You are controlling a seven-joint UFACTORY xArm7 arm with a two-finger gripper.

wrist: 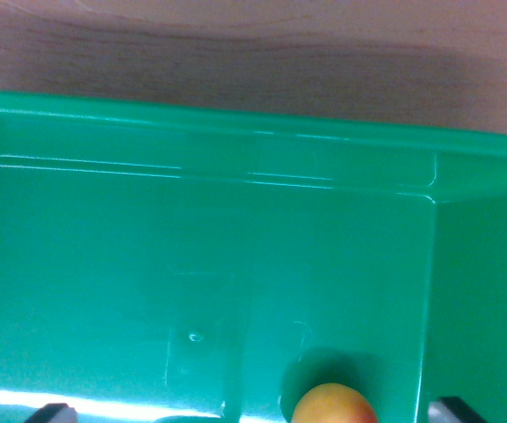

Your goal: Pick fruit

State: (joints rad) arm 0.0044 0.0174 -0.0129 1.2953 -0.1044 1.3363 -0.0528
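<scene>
A round yellow-orange fruit (334, 405) with a reddish blush lies on the floor of a green plastic bin (235, 141), cut off by the bottom edge of the wrist view. Only the dark tips of my gripper (251, 412) show, one finger (52, 411) at the bottom left and the other at the bottom right. They stand wide apart and open. The fruit lies well below them and touches neither.
The bin's far wall runs across the upper part of the view and its right wall (487, 291) rises close to the fruit. Beyond the rim is a wooden tabletop (235, 44).
</scene>
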